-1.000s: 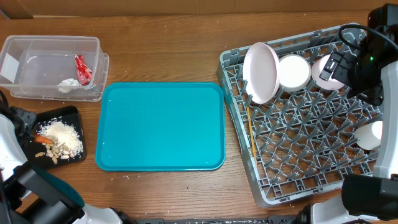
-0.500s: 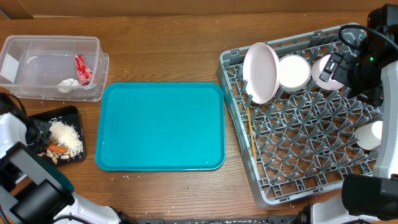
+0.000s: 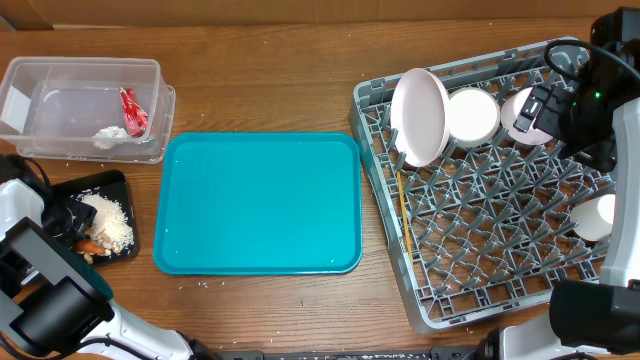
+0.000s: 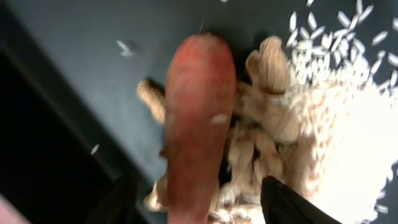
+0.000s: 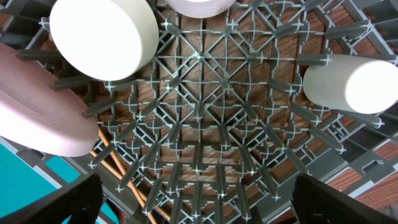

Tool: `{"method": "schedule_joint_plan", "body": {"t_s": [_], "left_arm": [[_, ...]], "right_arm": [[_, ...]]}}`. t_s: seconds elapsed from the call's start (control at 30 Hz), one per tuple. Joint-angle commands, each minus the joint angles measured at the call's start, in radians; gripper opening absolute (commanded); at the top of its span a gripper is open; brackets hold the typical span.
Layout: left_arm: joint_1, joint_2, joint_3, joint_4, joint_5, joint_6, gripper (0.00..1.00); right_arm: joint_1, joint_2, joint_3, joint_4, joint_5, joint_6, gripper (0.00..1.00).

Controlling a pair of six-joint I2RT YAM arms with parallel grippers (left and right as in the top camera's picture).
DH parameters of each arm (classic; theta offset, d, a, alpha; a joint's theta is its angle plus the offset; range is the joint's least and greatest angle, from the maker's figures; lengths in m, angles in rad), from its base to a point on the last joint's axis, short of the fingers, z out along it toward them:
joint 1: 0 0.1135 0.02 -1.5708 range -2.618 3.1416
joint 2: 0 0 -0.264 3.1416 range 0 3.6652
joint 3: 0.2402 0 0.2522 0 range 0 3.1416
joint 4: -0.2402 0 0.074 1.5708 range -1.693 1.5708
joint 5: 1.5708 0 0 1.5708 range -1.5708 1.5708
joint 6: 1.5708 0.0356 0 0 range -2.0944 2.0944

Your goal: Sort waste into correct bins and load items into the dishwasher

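A brown wooden table (image 3: 260, 80) (grain running side to side) fills the view under even light.

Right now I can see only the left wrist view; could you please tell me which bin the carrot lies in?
Observer: The carrot lies in the black tray, beside the white crumbs.
Operator: Thanks. What does the other bin hold?
Observer: The clear tub holds the red wrapper and the whitish scrap.
Operator: And the other arm?
Observer: The right tool hangs open above the dish rack, holding nothing.
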Motion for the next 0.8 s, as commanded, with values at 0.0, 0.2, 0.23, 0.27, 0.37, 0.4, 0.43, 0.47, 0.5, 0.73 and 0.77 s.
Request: {"method": "schedule_joint_plan", "body": {"t_s": [0.0, 0.2, 0.23, 0.27, 0.37, 0.4, 0.43, 0.47, 0.5, 0.73, 0.77], "left_arm": [[-0.01, -0.055, 0.09, -0.053, 0.019, 0.025, 0.67], [-0.116, -0.229, 0.207, -0.131, 0.18, 0.111, 0.68], [-0.144, -0.254, 0.212, -0.138, 0.198, 0.122, 0.68], [-0.182, -0.283, 0.213, -0.145, 0.206, 0.132, 0.68], [-0.303, -0.347, 0.213, -0.182, 0.206, 0.181, 0.7], [-0.354, -0.364, 0.213, -0.204, 0.207, 0.214, 0.71], [-0.402, -0.377, 0.213, -0.23, 0.22, 0.265, 0.74], [-0.451, -0.385, 0.213, -0.254, 0.234, 0.319, 0.77], [-0.499, -0.389, 0.214, -0.283, 0.239, 0.351, 0.8], [-0.69, -0.386, 0.218, -0.584, 0.237, 0.383, 0.92], [-0.691, -0.386, 0.218, -0.632, 0.23, 0.375, 0.92]], "right_arm": [[-0.005, -0.003, -0.004, 0.003, 0.005, -0.015, 1.0], [-0.003, -0.003, -0.004, 0.023, -0.1, -0.017, 1.0], [-0.002, -0.003, -0.004, 0.024, -0.127, -0.024, 1.0], [0.0, -0.003, -0.004, 0.025, -0.152, -0.041, 1.0], [0.02, -0.003, -0.004, 0.033, -0.267, -0.134, 1.0], [0.035, -0.003, -0.004, 0.037, -0.319, -0.189, 1.0], [0.051, -0.003, -0.004, 0.042, -0.357, -0.233, 1.0], [0.073, -0.003, -0.004, 0.051, -0.386, -0.27, 1.0], [0.093, -0.003, -0.004, 0.063, -0.396, -0.289, 1.0], [0.262, -0.003, -0.004, 0.074, -0.246, -0.273, 1.0], [0.272, -0.003, -0.004, 0.061, -0.19, -0.219, 1.0]]}}
